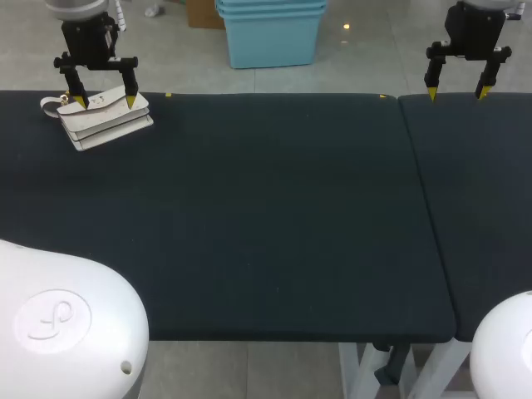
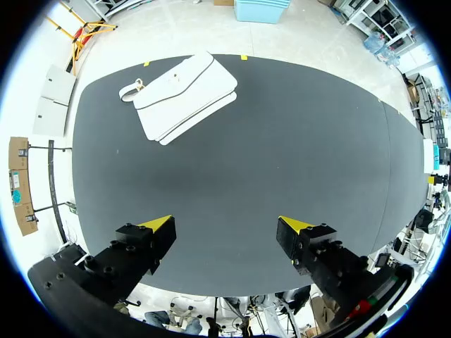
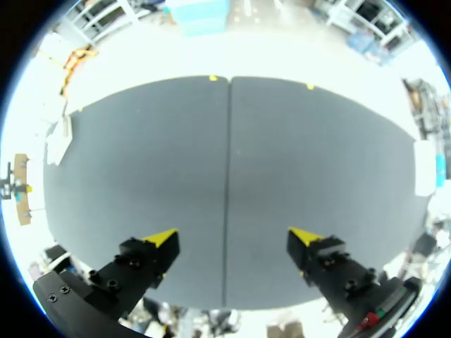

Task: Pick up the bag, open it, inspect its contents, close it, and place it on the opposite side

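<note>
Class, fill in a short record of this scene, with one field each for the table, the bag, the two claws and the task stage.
table: dark, two sections with a seam
bag: white, flat at the far left corner, flap looks shut
left claw: open, empty, near the bag, not touching it
right claw: open, empty, at the far right
stage: bag not yet picked up

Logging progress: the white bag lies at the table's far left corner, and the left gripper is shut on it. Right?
No. The bag does lie at the table's far left corner, but the left gripper is open, with the bag ahead of it and untouched; the left wrist view shows it.
</note>
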`<state>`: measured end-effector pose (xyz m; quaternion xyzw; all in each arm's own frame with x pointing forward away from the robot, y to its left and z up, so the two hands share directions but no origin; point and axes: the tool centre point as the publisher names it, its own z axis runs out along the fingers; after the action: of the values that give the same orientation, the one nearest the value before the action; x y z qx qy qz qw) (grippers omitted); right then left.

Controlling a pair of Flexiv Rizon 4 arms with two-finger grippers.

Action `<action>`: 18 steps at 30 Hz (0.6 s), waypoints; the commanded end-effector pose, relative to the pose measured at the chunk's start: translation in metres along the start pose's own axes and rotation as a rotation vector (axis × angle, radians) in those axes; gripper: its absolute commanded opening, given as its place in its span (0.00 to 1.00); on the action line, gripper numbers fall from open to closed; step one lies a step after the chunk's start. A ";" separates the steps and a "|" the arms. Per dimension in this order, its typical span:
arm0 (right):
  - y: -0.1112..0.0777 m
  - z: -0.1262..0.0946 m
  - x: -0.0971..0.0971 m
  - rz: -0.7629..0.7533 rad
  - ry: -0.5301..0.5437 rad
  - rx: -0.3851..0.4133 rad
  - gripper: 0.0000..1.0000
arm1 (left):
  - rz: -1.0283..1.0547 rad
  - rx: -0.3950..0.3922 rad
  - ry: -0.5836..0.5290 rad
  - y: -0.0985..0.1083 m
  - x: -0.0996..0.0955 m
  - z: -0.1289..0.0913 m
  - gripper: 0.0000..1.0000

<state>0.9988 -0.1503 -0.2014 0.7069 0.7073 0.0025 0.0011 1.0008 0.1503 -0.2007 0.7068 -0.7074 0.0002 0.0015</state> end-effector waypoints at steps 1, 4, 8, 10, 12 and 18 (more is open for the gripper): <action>0.001 -0.001 0.000 0.000 -0.001 0.004 1.00 | 0.000 0.000 -0.001 0.000 0.000 0.000 1.00; 0.001 -0.001 0.000 0.000 -0.001 0.004 1.00 | 0.000 0.000 -0.001 0.000 0.000 0.000 1.00; 0.001 -0.001 0.000 0.000 -0.001 0.004 1.00 | 0.000 0.000 -0.001 0.000 0.000 0.000 1.00; 0.001 -0.001 0.000 0.000 -0.001 0.004 1.00 | 0.000 0.000 -0.001 0.000 0.000 0.000 1.00; 0.001 -0.001 0.000 0.000 -0.001 0.004 1.00 | 0.000 0.000 -0.001 0.000 0.000 0.000 1.00; 0.001 -0.001 0.000 0.000 -0.001 0.004 1.00 | 0.027 0.010 0.022 0.000 0.000 -0.002 1.00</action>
<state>0.9988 -0.1502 -0.2013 0.7069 0.7073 0.0025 0.0011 1.0018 0.1474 -0.1996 0.6986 -0.7155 0.0049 0.0037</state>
